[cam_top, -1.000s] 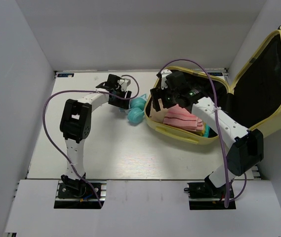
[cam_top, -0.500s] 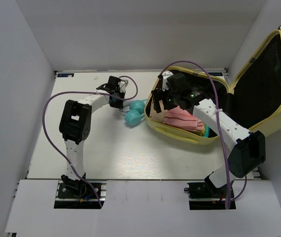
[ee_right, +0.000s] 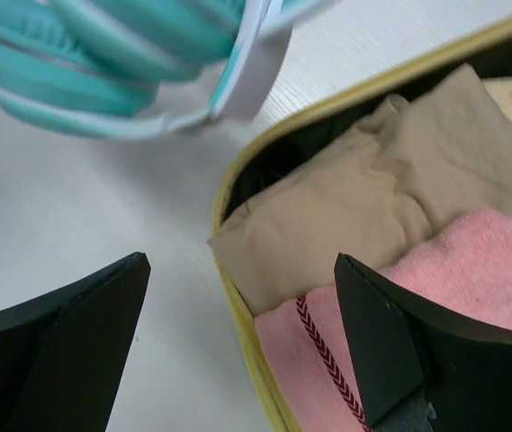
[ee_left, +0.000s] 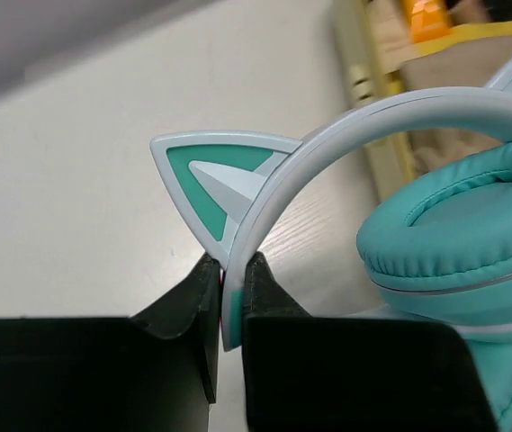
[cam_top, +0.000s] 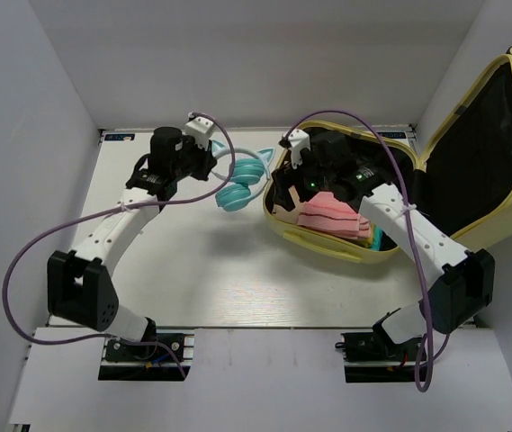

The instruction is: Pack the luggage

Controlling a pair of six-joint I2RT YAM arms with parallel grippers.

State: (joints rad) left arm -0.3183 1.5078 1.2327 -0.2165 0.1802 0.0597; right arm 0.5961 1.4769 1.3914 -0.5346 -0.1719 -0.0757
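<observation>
Fingers [ee_left: 188,310] of the left gripper [ee_left: 231,270] are pinching the white headband of the teal cat-ear headphones [ee_left: 453,243], just left of the luggage [cam_top: 327,243]. The right gripper [ee_right: 238,261] is hanging wide apart over the luggage's left rim. The luggage is lying open at the desk's [cam_top: 220,279] far right corner, containing a beige garment [ee_right: 372,198] and a pink towel [ee_right: 471,279].

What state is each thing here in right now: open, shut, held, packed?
suitcase: open, lid raised, partly packed.
headphones: outside the suitcase, held by the headband.
left gripper: shut on headphones.
right gripper: open, empty.
pink towel: folded inside suitcase.
tan cloth: inside suitcase.
</observation>
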